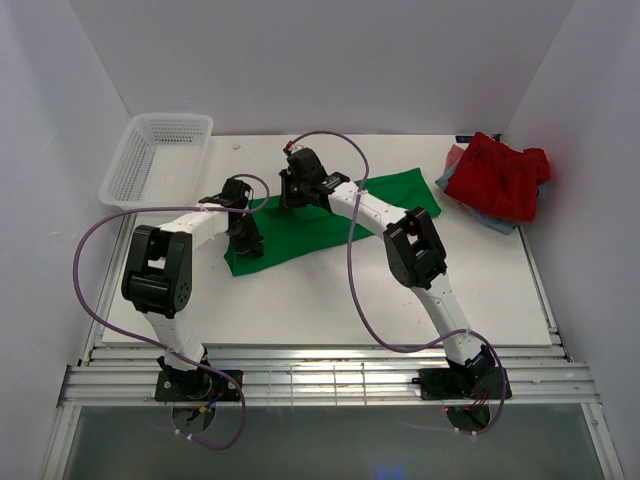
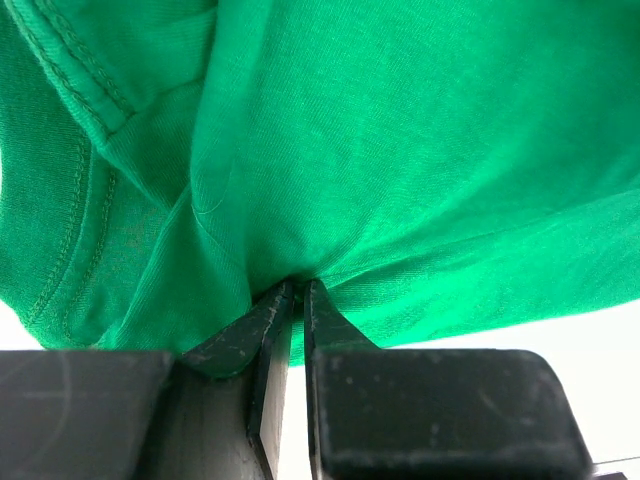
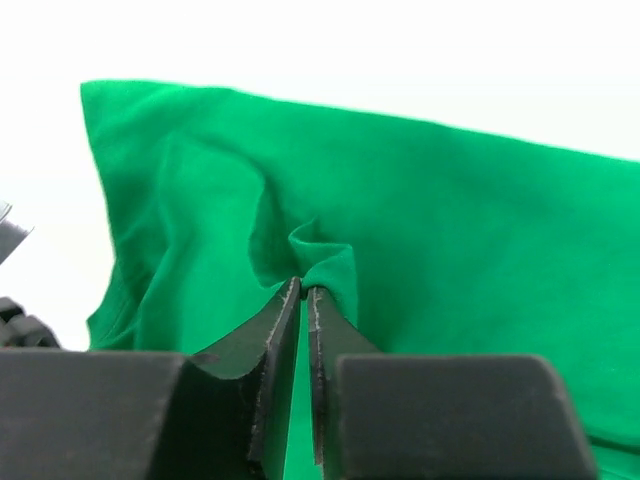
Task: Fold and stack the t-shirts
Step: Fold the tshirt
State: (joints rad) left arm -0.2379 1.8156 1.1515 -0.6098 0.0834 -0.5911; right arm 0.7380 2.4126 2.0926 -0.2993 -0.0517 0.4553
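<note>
A bright green t-shirt (image 1: 390, 193) lies as a long folded band across the middle of the white table. My left gripper (image 1: 247, 240) is shut on its near left part; in the left wrist view the cloth (image 2: 400, 150) bunches at the fingertips (image 2: 298, 288). My right gripper (image 1: 295, 190) is shut on a pinch of the same shirt's far left part, and the fold (image 3: 330, 262) shows at the tips (image 3: 304, 288) in the right wrist view. A red t-shirt (image 1: 505, 175) lies crumpled at the back right on a blue-grey one (image 1: 492, 222).
A white mesh basket (image 1: 160, 158) stands at the back left corner. White walls close the table on the left, back and right. The table's near edge (image 1: 320, 345) meets a metal rail by the arm bases.
</note>
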